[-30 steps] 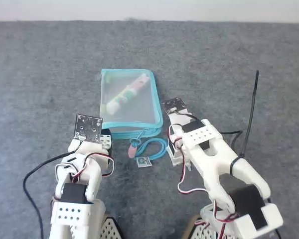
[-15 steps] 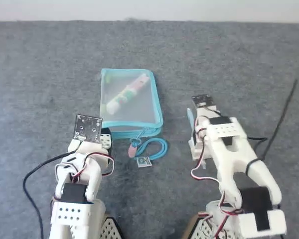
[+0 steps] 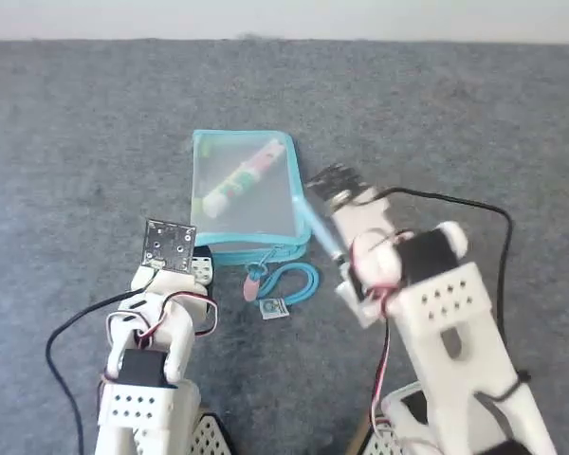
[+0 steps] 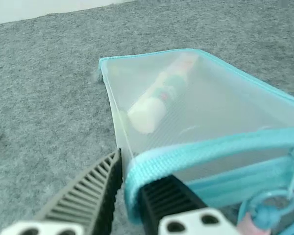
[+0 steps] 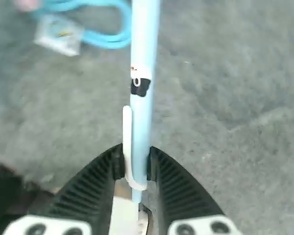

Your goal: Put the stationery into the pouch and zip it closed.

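Our right fingers are clamped on the light-blue pen, clip end in the grip, tip out ahead. From above, the pen sits just beside the pouch at its right edge, angled toward the far left. Left fingers pinch the pouch's near teal lip. The mouth looks to face us, so we judge the pen must come round to that near edge, axis along the pouch. 1 white stick is inside.

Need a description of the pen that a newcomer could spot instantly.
On the grey table lies a teal-edged pouch, the right arm just beside it. Clamped in that arm's jaws is the pen: slim, pale blue, white clip, held in the air, unlike the chunky white stick inside the pouch.
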Controlling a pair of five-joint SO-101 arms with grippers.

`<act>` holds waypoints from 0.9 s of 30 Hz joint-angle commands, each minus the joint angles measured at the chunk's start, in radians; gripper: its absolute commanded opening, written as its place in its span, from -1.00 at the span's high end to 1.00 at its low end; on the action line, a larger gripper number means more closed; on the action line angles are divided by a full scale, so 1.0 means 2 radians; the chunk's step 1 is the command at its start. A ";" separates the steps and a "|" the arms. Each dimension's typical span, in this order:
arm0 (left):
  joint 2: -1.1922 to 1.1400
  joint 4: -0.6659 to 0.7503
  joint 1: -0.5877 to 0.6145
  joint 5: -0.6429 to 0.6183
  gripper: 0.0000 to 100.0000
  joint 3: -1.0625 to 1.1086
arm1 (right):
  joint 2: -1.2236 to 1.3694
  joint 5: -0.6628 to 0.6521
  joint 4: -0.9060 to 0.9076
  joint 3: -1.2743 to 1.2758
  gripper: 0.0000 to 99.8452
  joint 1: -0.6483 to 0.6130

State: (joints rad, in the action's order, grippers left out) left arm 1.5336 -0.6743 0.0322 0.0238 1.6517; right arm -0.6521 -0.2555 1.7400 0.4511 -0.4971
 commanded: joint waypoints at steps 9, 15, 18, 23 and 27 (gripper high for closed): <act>-0.004 0.018 -0.004 0.003 0.97 -0.010 | -0.023 -0.011 0.027 -0.008 0.98 -0.112; -0.004 0.018 -0.004 0.003 0.97 -0.011 | -0.023 -0.033 0.026 0.026 0.98 -0.112; -0.004 0.018 -0.004 0.003 0.97 -0.011 | -0.023 -0.035 0.026 0.028 0.98 -0.112; -0.004 0.018 -0.004 0.003 0.97 -0.011 | -0.021 -0.032 0.023 0.028 0.98 -0.109; -0.004 0.018 -0.003 0.003 0.97 -0.013 | 0.003 -0.032 0.020 0.025 0.98 -0.109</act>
State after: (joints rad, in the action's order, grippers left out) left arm 1.5336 -0.6743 0.0322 0.0238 1.6517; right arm -0.6690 -0.3107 1.7553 0.5125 -0.7135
